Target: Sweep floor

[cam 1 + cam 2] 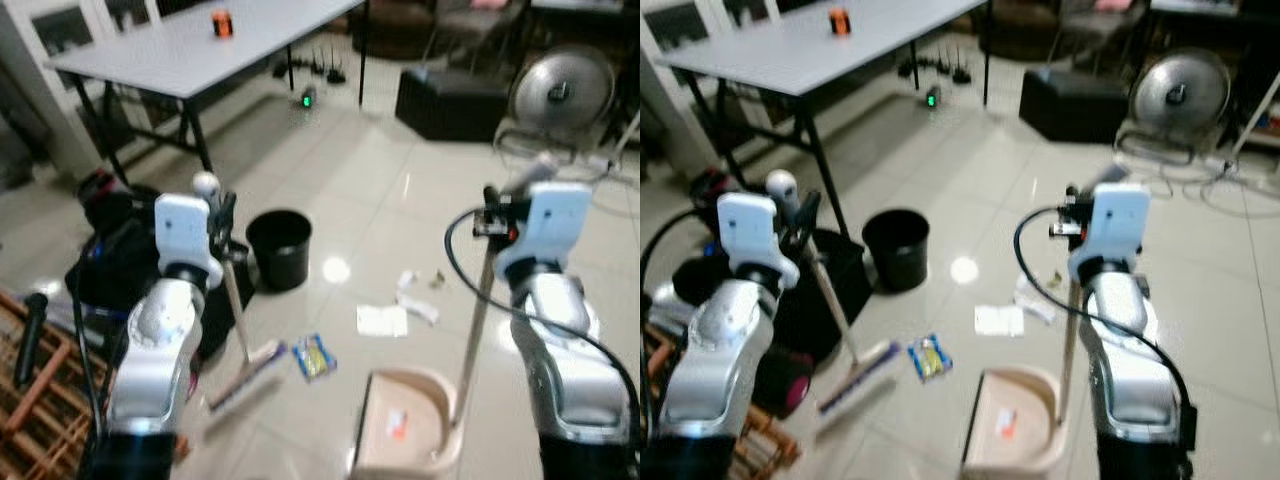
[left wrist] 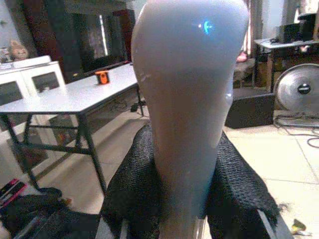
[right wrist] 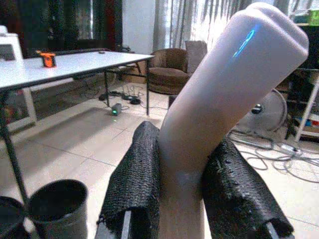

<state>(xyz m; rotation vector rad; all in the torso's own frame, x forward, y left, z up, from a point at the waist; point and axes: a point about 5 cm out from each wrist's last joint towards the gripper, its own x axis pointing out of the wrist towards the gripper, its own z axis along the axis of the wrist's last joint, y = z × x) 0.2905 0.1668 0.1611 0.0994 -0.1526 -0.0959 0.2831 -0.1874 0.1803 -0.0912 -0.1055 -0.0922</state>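
My left gripper [image 1: 222, 215] is shut on the top of a pale broom handle [image 1: 236, 305], whose brush head [image 1: 245, 375] rests on the tiled floor. My right gripper [image 1: 497, 215] is shut on the upright handle [image 1: 474, 330] of a beige dustpan [image 1: 405, 420] standing on the floor in front of me, with a scrap inside it. Between broom and pan lies a blue-yellow wrapper [image 1: 314, 356]; beyond the pan are a white paper [image 1: 382, 320] and smaller crumpled scraps [image 1: 415, 290]. In the wrist views, black padded fingers [image 2: 132, 189] clamp the broom's rounded end and fingers [image 3: 137, 184] clamp the dustpan's grip.
A black bucket [image 1: 279, 248] stands beyond the broom. Dark bags [image 1: 115, 255] and a wooden rack [image 1: 40, 400] crowd the left. A grey table [image 1: 200, 50] with an orange object [image 1: 222, 23] is at the back left; a black box [image 1: 450, 100] and a fan [image 1: 560, 90] at the back right.
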